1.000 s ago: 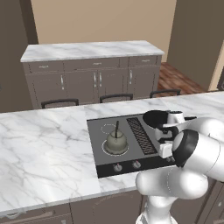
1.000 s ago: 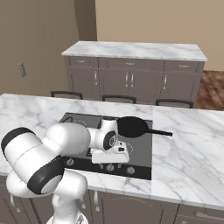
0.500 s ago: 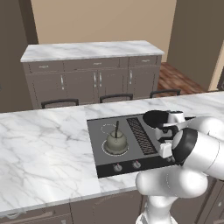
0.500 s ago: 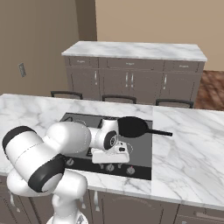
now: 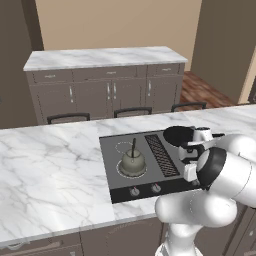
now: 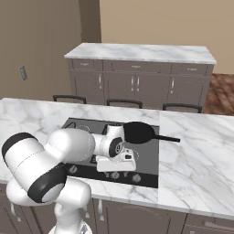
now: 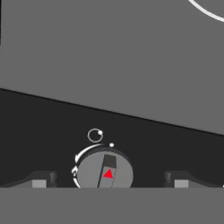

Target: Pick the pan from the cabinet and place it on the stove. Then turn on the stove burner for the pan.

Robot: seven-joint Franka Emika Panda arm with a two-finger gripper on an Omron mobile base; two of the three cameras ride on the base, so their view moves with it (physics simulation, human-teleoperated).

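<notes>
I have the stove [image 5: 150, 165] set flush in the marble surface [image 5: 50, 170], its front edge close to the surface's near edge. Open marble runs wide to the left of the stove in the left base view, and to the right of it in the right base view. Past the far edge I see three dark chair backs [image 6: 123, 103], then floor, then a low grey unit [image 6: 141, 77] against the wall.

The pan [image 6: 138, 132] sits on the stove's right side, right of the slatted grille [image 5: 161, 155], its thin handle [image 6: 168, 138] pointing toward the marble to the right. An olive-grey pot [image 5: 133, 160] stands on the left ring, well apart from the pan. Several knobs [image 5: 145, 189] sit along the stove's front strip.

My arm reaches low over the front right part of the stove, just in front of the pan. In the hand view the tool [image 7: 107, 179] is spread wide, one fingertip [image 7: 40, 180] at either side of a round knob [image 7: 105, 172] bearing a red triangle. The fingertips stand apart from the knob; I see no contact, and the tool holds nothing. Whether this is the pan's knob I cannot tell.
</notes>
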